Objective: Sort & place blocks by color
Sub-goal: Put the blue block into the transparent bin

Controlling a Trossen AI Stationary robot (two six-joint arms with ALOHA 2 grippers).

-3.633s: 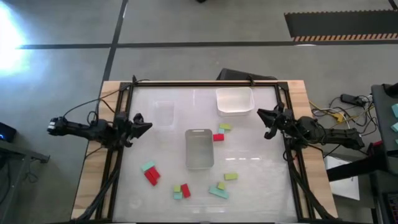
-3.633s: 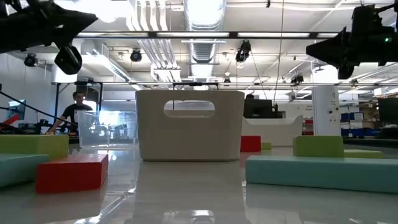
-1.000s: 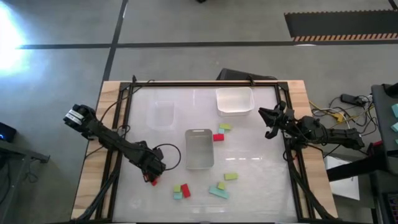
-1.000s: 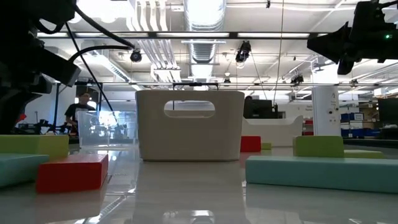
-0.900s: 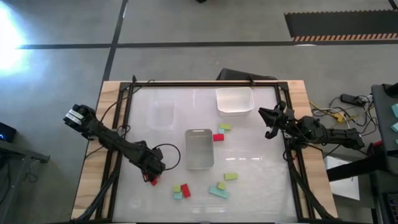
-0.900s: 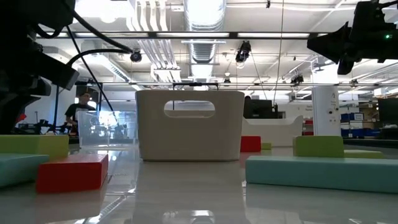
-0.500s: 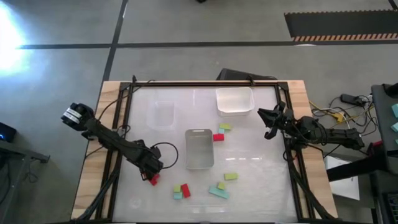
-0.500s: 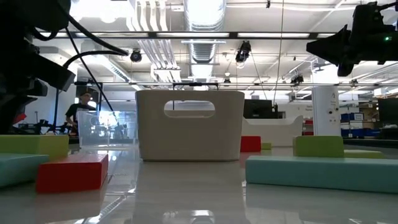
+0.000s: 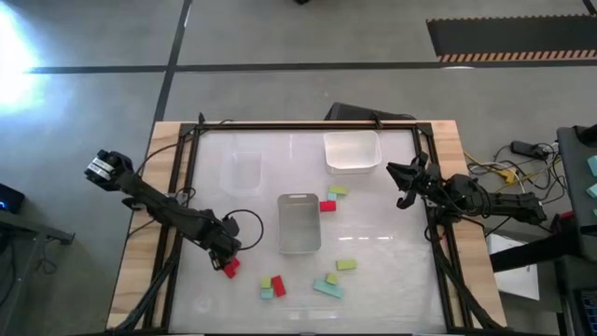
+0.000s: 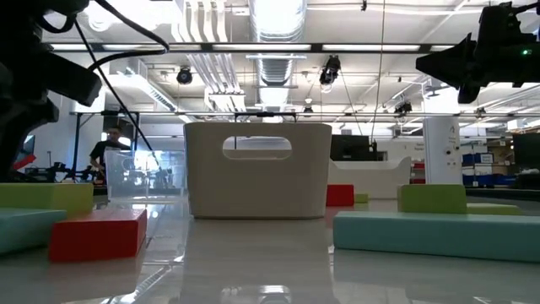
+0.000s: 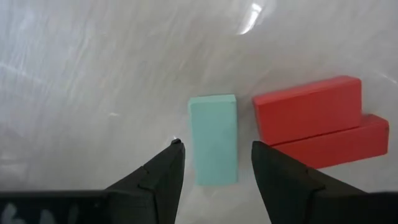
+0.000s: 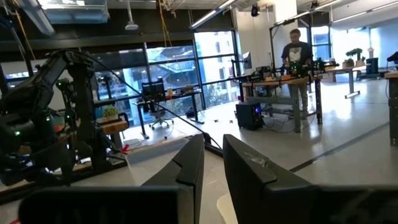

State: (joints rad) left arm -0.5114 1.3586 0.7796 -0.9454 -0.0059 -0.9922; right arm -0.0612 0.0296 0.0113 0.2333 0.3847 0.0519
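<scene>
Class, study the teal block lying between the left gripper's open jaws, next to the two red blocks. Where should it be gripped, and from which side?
Grip the teal block across its two long side faces, near mid-length, coming straight down from above. It lies flat, and the left gripper already straddles its narrow width with open jaws. One caution: the red blocks sit close beside one long face, leaving only a slim gap for that jaw.

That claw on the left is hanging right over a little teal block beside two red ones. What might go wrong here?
Two risks, as far as the views show. The left end effector is open astride the teal block, but the two red blocks lie close beside it, so one finger may nudge them on the way down. Also, the teal block sits slightly skewed between the fingers, so closing could twist it rather than grip it squarely.
</scene>
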